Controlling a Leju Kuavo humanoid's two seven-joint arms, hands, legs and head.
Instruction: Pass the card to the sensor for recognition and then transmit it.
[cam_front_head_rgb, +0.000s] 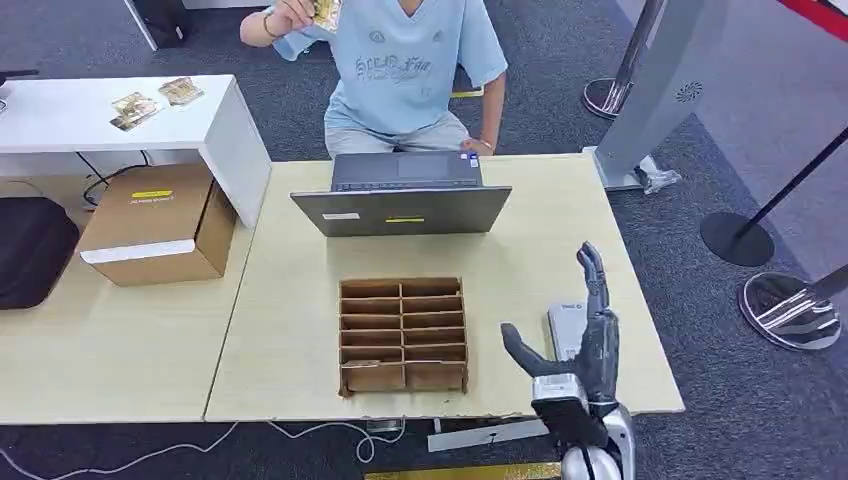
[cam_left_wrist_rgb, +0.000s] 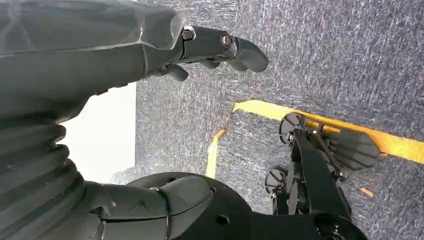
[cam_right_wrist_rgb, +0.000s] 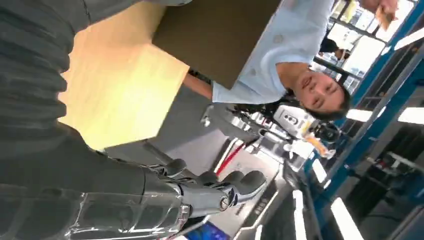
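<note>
While a person in a light blue shirt sits behind the wooden table, the card is held up in that person's raised hand, at the top of the head view, well apart from the robot. The card is cut by the picture's edge, so its long axis and facing cannot be told; in the right wrist view it is seen only as a small blurred patch. The right hand is raised above the table's near right corner, its fingers stretched upward and the thumb spread out to the side; nothing is held and nothing is touched by it. Just behind it, a small grey sensor lies on the table. The left hand is seen hanging over grey carpet, its fingers loosely extended and nothing gripped. A laptop is set open before the person, and a brown compartment box stands at the table's near middle. Two more cards lie on the white desk, beside a cardboard box.
</note>
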